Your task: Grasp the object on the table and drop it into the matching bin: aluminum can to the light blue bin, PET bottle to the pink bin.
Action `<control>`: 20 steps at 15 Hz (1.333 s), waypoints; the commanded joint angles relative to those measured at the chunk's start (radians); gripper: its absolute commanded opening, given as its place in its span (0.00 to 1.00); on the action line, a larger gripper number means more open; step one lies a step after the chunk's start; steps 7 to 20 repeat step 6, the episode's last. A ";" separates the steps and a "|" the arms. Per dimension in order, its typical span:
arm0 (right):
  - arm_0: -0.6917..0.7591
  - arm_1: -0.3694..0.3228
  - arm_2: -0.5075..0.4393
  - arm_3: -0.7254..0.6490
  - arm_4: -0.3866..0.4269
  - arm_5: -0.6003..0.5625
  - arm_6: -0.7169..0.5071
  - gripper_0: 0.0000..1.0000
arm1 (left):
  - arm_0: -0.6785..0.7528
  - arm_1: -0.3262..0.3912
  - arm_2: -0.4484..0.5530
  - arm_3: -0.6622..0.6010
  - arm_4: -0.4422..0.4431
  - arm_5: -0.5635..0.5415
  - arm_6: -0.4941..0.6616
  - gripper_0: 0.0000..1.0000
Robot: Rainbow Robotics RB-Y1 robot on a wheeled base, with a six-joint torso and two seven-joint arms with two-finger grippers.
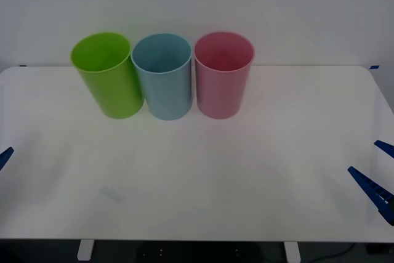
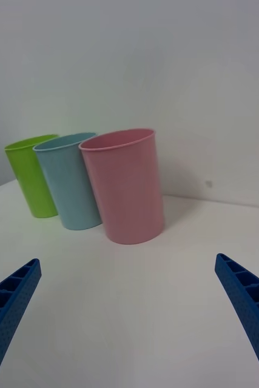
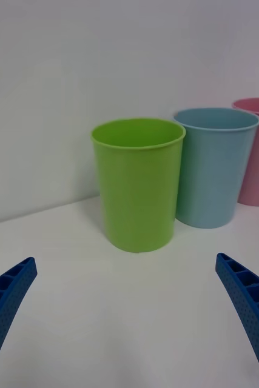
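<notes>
Three bins stand in a row at the back of the white table (image 1: 203, 177): the light blue bin (image 1: 163, 77) in the middle and the pink bin (image 1: 223, 75) to its right. Both also appear in the right wrist view, light blue bin (image 2: 68, 180) and pink bin (image 2: 126, 185), and in the left wrist view, light blue bin (image 3: 214, 167) and pink bin (image 3: 258, 151). The aluminum can is out of view, as is any PET bottle. My right gripper (image 2: 127, 260) is open and holds nothing at the table's right edge (image 1: 363, 156). My left gripper (image 3: 126, 259) is open and holds nothing at the left edge (image 1: 5, 155).
A lime green bin (image 1: 108, 75) stands left of the light blue one, touching it. A white wall rises just behind the bins. The table's front edge runs along the bottom of the front view.
</notes>
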 commanded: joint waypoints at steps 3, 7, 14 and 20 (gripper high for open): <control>0.000 0.000 0.000 0.000 0.000 0.000 0.000 1.00 | 0.043 -0.001 0.000 0.000 0.032 -0.012 -0.015 1.00; 0.000 0.000 0.000 0.000 0.000 0.000 0.000 1.00 | 0.043 0.000 -0.006 0.000 0.033 -0.012 -0.014 1.00; 0.000 0.000 0.000 0.000 0.000 0.000 0.000 1.00 | 0.043 0.000 -0.006 0.000 0.033 -0.012 -0.014 1.00; 0.000 0.000 0.000 0.000 0.000 0.000 0.000 1.00 | 0.043 0.000 -0.006 0.000 0.033 -0.012 -0.014 1.00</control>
